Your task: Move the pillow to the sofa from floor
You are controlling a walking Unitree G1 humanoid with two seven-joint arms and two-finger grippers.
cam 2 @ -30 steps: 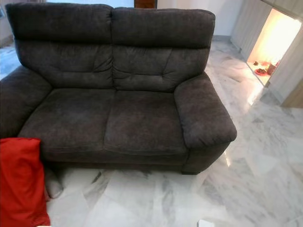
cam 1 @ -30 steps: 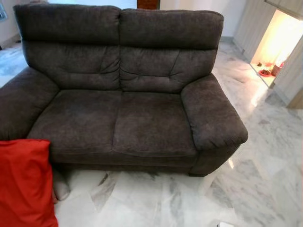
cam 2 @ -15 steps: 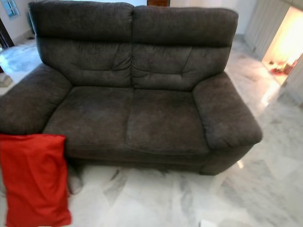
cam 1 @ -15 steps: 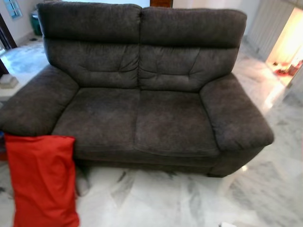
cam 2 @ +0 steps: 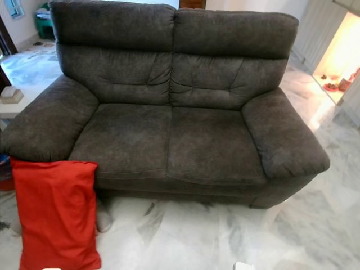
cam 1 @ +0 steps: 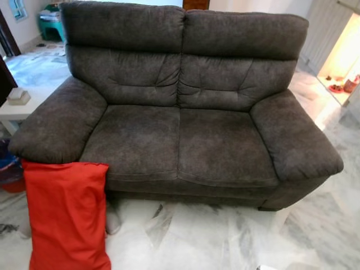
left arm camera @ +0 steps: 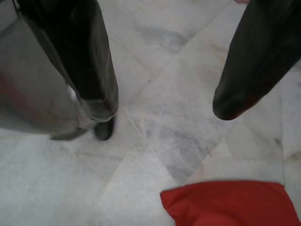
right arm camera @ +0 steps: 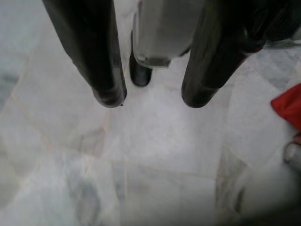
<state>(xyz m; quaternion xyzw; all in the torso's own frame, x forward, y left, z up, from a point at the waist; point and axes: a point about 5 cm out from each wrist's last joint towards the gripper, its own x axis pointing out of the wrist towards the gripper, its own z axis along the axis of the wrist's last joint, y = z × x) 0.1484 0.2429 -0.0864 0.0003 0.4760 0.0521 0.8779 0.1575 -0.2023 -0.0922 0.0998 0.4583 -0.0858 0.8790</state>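
A red pillow point(cam 1: 66, 216) stands upright on the marble floor and leans against the front of the sofa's left arm. The dark grey two-seat sofa point(cam 1: 180, 140) faces me with bare seat cushions. My left gripper point(left arm camera: 164, 108) hangs open above the floor, and a corner of the red pillow point(left arm camera: 230, 202) lies beyond its fingers. My right gripper point(right arm camera: 154, 96) also hangs open over bare marble, with a red pillow edge point(right arm camera: 289, 106) off to one side. Neither gripper touches the pillow.
A low white table point(cam 1: 17, 109) stands left of the sofa with a small box point(cam 1: 19, 95) on it. A blue and red container point(cam 1: 8, 171) sits below it. At the far right is a lit alcove point(cam 1: 340, 62). Marble floor point(cam 1: 225, 236) stretches in front.
The whole picture has shifted right as the camera turned left, bringing more of the pillow and the white table into view. The pillow and sofa themselves have not moved.
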